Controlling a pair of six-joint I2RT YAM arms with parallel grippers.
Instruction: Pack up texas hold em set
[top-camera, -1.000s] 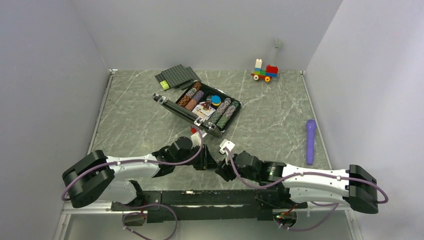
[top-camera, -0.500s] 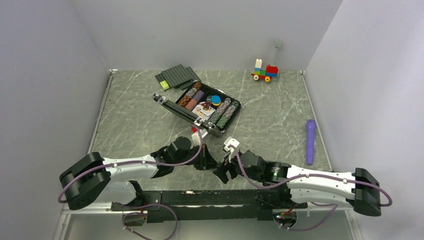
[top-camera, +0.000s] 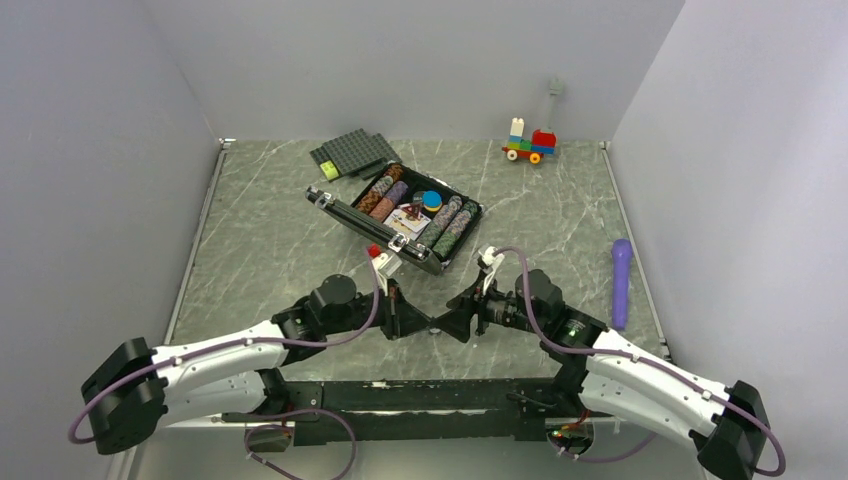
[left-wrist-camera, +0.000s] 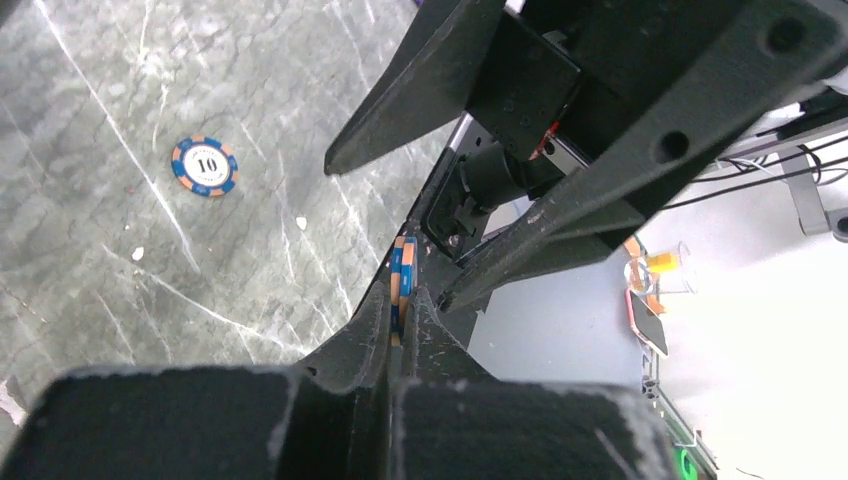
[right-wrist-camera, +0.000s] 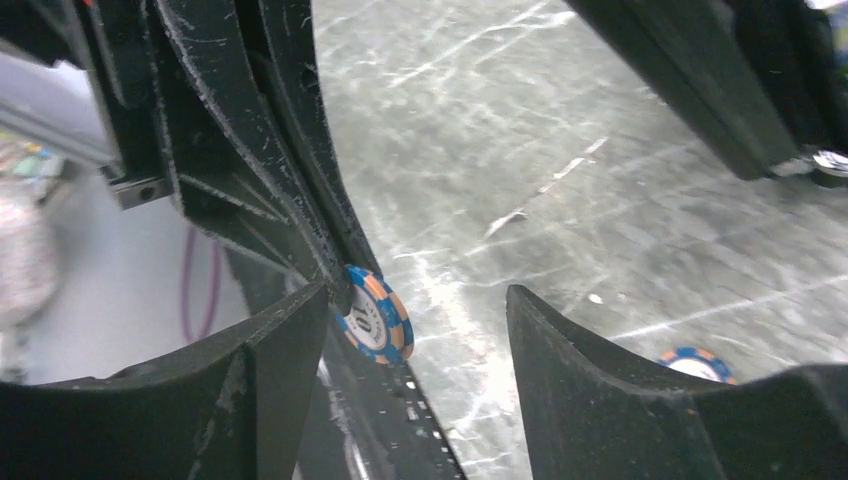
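At the near middle of the table (top-camera: 270, 250), the two grippers met tip to tip. A second before, the right arm had lain low along the near edge, reaching in from the right. It had since dropped its elbow toward the near right corner and carried its wrist farther out and rightward, so that the right gripper (right-wrist-camera: 418, 295) faced left at the left gripper (left-wrist-camera: 402, 312). The left arm had drawn its elbow toward the near left corner. The briefcase (top-camera: 352, 217) had not moved: it lay open beyond the grippers, at the far middle of the table.

Three chips were in view near the grippers. Two blue-and-orange chips (left-wrist-camera: 403, 268) stood edge-on, pinched between the narrow jaws of the left gripper. The right gripper's jaws stood wide, with those chips just inside one finger. The third chip (left-wrist-camera: 204, 166), marked 10, lay flat on the table close by.

The one briefcase held chip rows (top-camera: 447, 222) too small to count, some cards (top-camera: 405, 215) and one blue disc (top-camera: 432, 199). Farther off were a stack of baseplates (top-camera: 355, 152) and one brick toy car (top-camera: 530, 146). One purple rod (top-camera: 621, 283) lay at the right.
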